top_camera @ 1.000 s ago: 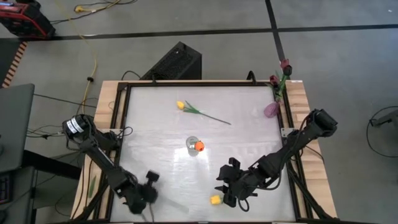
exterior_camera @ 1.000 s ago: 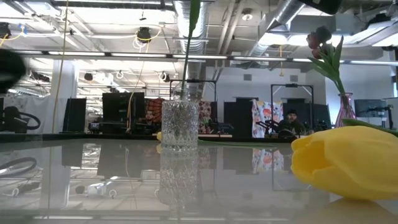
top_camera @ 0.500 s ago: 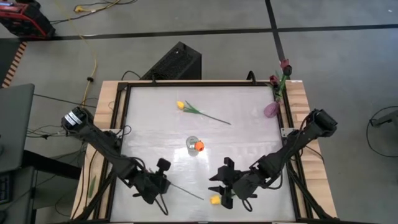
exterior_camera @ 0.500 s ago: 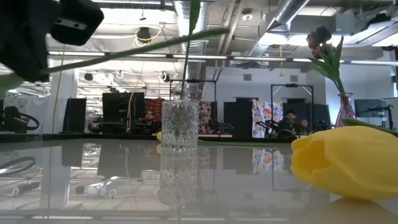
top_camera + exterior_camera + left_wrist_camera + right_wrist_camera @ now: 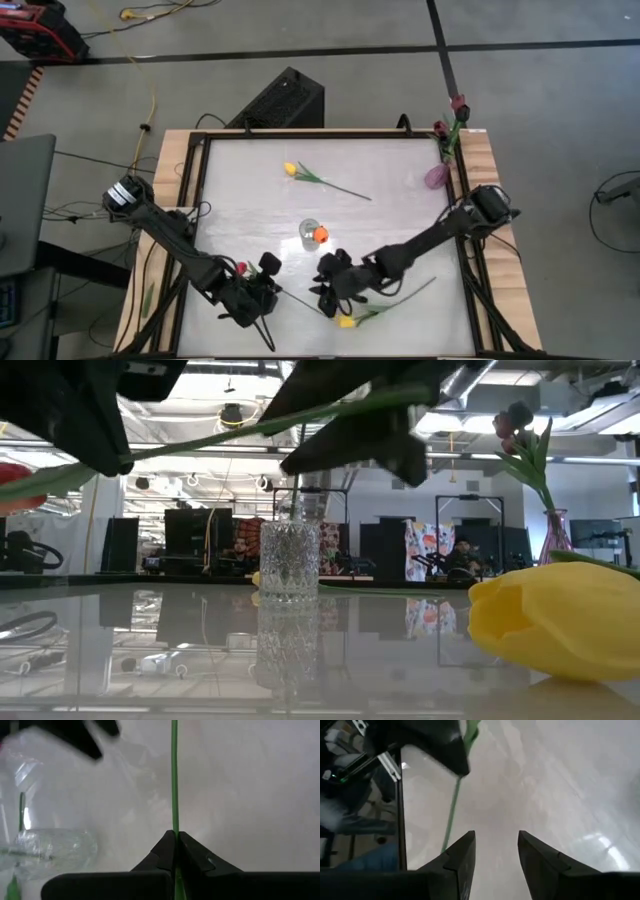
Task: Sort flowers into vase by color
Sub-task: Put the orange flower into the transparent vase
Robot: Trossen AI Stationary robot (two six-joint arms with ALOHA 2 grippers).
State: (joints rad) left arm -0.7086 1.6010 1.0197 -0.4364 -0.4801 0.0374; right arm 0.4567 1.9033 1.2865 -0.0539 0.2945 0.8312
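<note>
Near the bench's front edge, the left gripper has its fingers pinched on the thin green stem of a red tulip, held above the surface. Just right of it, the right gripper hovers with fingers spread beside that stem, a yellow tulip lying below it.

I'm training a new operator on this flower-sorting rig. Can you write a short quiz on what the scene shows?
1. True or false: the left hand is shut on a thin green stem.
2. Which flower stands in the clear cut-glass vase? A, a yellow tulip; B, an orange tulip; C, a maroon tulip.
3. Fill in: the right hand has its fingers ____, with nothing between them.

Key: 1 true; 2 B; 3 open.
</note>
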